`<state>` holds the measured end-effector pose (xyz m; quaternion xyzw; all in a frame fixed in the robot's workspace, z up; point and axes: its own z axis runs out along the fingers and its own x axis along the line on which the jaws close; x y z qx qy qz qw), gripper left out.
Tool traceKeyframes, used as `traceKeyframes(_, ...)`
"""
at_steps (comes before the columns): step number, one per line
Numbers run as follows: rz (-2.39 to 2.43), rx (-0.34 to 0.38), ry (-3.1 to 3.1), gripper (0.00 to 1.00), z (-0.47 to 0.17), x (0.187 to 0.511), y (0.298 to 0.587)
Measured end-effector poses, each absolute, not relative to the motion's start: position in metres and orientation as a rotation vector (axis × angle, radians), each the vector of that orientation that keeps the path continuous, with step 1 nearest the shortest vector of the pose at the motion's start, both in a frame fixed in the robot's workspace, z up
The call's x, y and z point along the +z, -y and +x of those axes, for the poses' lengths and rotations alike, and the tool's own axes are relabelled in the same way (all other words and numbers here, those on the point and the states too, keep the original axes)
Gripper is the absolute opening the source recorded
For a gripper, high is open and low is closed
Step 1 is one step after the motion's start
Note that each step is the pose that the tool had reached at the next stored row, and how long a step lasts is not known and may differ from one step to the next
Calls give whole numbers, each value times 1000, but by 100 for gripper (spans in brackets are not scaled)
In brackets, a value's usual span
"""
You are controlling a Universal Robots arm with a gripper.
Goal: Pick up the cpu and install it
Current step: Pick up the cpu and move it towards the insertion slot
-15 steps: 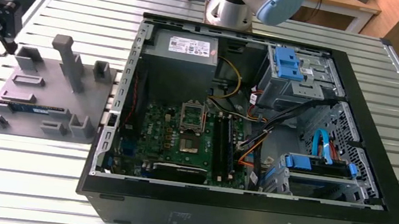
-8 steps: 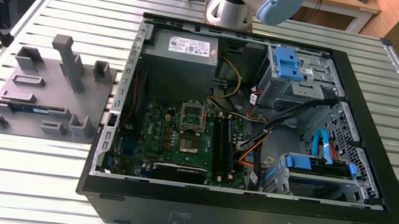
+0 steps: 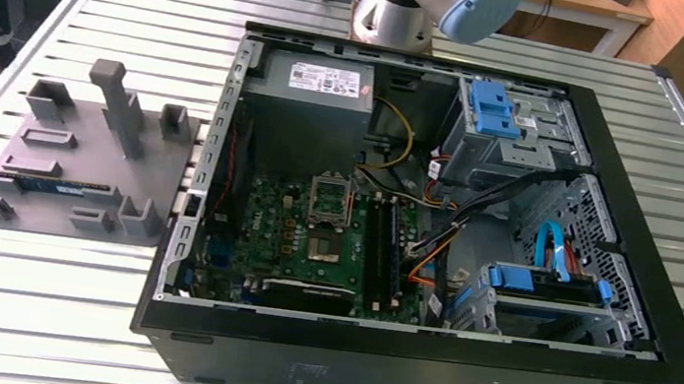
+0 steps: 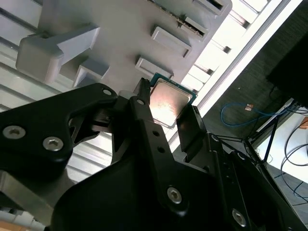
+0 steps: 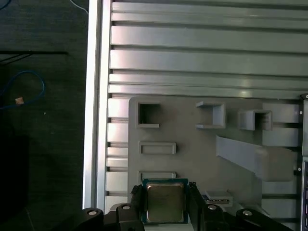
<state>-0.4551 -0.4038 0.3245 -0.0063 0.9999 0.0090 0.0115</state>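
The cpu (image 5: 165, 202) (image 4: 168, 102), a small square chip with a silvery metal top, sits between two black fingers (image 5: 194, 202) (image 4: 191, 126). My gripper (image 5: 166, 206) (image 4: 166, 113) is shut on it by two opposite edges. In both wrist views it hangs over an edge of the grey fixture plate (image 5: 192, 154) (image 4: 125, 29). In the exterior view the motherboard (image 3: 290, 230) lies in the open computer case (image 3: 427, 352), with the rectangular metal cpu socket (image 3: 330, 200) near its middle. The fixture plate (image 3: 81, 158) lies to the exterior view's left of the case.
The plate carries several raised grey blocks and holders (image 3: 122, 108), and a blue-green memory stick (image 3: 52, 184) (image 5: 219, 197). Inside the case are a power supply (image 3: 316, 84), blue drive bays (image 3: 510, 120) and loose cables (image 3: 442, 235). The slatted metal table (image 3: 35, 311) ends near the plate.
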Motion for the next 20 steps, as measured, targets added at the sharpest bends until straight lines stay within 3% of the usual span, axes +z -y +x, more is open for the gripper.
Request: traceKeyframes(20, -20, 28, -3118, 47, -455, 351, 404)
